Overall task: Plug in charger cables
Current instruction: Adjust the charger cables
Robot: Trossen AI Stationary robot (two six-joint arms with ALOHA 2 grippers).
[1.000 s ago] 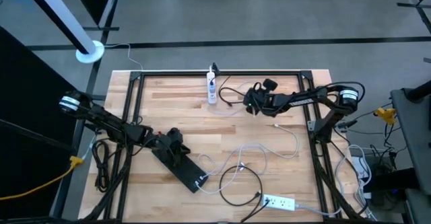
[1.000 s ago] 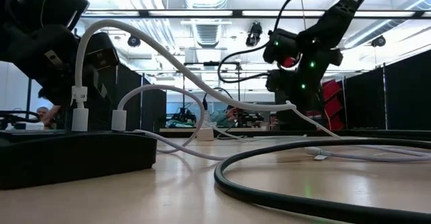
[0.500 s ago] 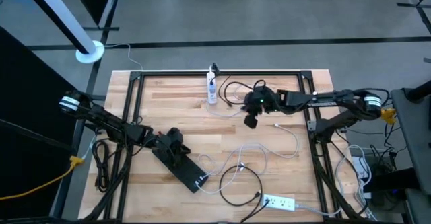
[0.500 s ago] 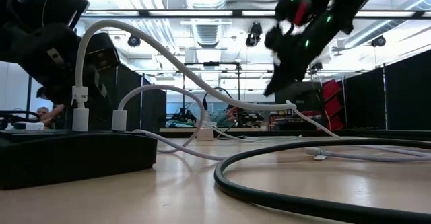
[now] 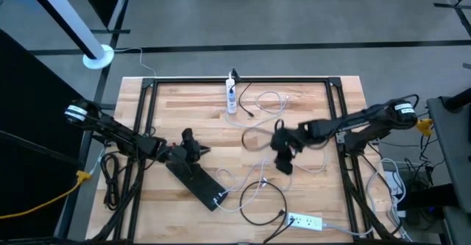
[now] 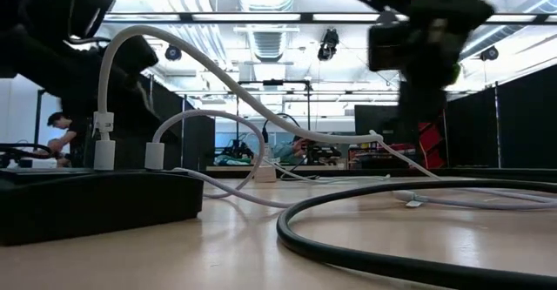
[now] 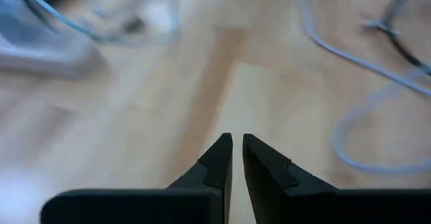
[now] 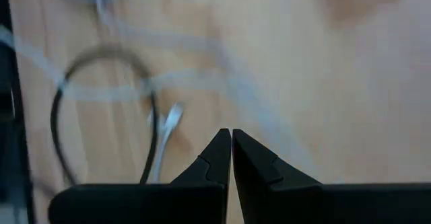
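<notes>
Desk [image 5: 191, 105]: wood top, black frame. Black power strip [image 5: 197, 180] lay near L edge, diagonal; white strip [image 5: 231, 96] at far edge, second white strip [image 5: 305, 220] at near edge.

Charger cables [image 5: 268, 173]: white + black loops tangled mid-desk, some white plugs seated in black strip.

R gripper [image 5: 282, 159] hung over cable tangle, jaws shut, nothing held. L gripper [image 5: 187, 140] by black strip, jaws nearly shut, empty.

Judgement: R should open jaws, descend on loose white plug [image 8: 171, 119], grip plug body not cord, align w/ socket before pushing.
</notes>
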